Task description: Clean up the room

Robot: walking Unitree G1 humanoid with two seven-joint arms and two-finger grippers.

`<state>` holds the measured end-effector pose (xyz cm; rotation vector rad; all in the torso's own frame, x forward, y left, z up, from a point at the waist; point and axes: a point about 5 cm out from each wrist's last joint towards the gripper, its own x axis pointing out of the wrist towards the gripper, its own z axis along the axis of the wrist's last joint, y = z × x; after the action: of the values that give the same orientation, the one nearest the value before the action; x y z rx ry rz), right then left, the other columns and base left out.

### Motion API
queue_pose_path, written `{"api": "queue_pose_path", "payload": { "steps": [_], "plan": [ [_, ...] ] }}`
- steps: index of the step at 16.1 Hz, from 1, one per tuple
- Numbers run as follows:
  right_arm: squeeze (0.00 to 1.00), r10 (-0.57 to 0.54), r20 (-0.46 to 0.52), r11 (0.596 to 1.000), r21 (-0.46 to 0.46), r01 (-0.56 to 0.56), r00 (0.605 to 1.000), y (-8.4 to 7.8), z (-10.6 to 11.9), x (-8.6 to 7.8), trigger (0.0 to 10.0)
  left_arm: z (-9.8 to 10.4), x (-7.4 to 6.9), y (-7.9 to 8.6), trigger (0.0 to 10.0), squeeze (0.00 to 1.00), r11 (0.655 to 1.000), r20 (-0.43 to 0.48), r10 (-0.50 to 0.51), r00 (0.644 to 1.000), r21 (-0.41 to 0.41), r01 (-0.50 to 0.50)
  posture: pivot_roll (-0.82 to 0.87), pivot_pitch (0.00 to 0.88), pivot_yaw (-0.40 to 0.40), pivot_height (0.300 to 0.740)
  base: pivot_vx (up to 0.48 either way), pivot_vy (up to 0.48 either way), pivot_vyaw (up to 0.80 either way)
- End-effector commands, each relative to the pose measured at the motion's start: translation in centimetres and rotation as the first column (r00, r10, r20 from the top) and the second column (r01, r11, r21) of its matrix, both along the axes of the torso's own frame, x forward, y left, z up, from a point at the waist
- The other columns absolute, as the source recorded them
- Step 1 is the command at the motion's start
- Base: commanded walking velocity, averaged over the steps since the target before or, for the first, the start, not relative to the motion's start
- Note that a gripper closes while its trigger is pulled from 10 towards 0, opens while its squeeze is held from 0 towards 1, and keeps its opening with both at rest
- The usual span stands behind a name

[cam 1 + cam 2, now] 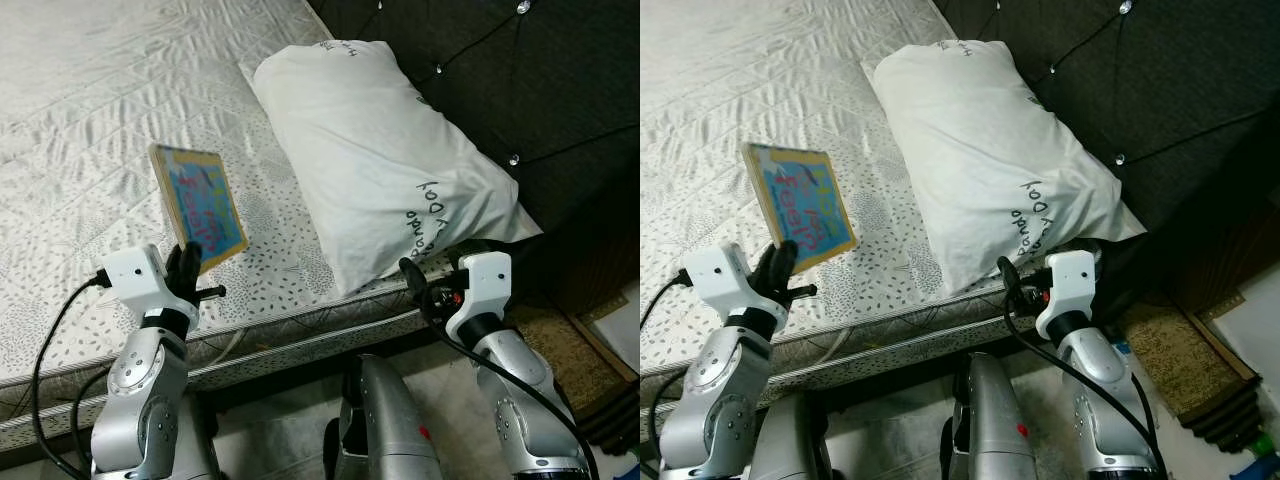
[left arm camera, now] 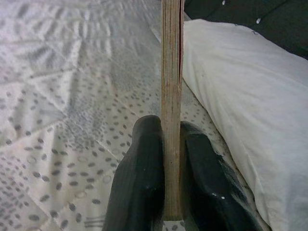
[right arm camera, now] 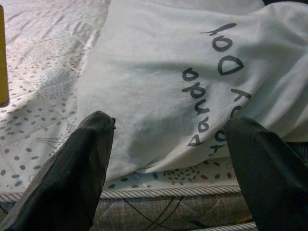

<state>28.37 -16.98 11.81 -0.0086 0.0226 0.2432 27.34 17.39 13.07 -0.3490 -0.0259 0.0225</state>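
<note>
Over mattress [image 1: 90, 120], left claw [image 2: 172, 159] pinches book [image 1: 197, 204] edge-on.

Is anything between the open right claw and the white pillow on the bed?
Nothing visible. The right claw is open at the mattress edge, pointing at the white printed pillow with only bare mattress between. The thin blue-covered book, clamped in the left claw, is off to the side.

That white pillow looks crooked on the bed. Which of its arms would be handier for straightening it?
The right. Its right gripper is open and empty, pointing at the near end of the pillow by the mattress edge. The left gripper is shut on a book, so it is busy.
</note>
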Motion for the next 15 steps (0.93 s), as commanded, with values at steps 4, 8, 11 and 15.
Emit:
{"api": "queue_pose_path", "payload": {
  "steps": [4, 8, 11, 15],
  "plan": [
    [0.00, -0.029, 0.003, 0.999, -0.032, 0.029, 1.000, -1.3, 0.4, -0.9, 10.0, 0.1, 2.8, -0.8, 10.0, 0.00, 0.973, 0.019, -0.068, 0.998, -0.218, 0.070, -0.16, 0.204, -0.089, 0.546, 0.000, 0.000, 0.00],
    [0.00, -0.036, 0.009, 0.997, -0.065, 0.037, 0.999, -2.2, 0.9, -0.9, 10.0, 0.4, 4.8, -2.7, 10.0, 0.00, 0.901, -0.017, -0.150, 0.989, -0.415, 0.129, -0.18, 0.203, -0.101, 0.546, 0.000, 0.000, 0.00],
    [0.00, -0.022, 0.018, 0.997, -0.073, 0.023, 1.000, -1.8, 1.1, -0.5, 10.0, -0.7, 3.5, -5.3, 10.0, 0.00, 0.794, -0.072, -0.231, 0.970, -0.591, 0.145, -0.18, 0.195, -0.107, 0.546, 0.000, 0.000, 0.00],
    [0.00, -0.014, 0.020, 0.997, -0.078, 0.016, 1.000, -1.7, 1.1, -0.4, 10.0, -1.8, 3.0, -4.7, 10.0, 0.00, 0.827, -0.107, -0.133, 0.985, -0.560, 0.050, -0.17, 0.189, -0.110, 0.546, 0.000, 0.000, 0.00]
  ]
}}
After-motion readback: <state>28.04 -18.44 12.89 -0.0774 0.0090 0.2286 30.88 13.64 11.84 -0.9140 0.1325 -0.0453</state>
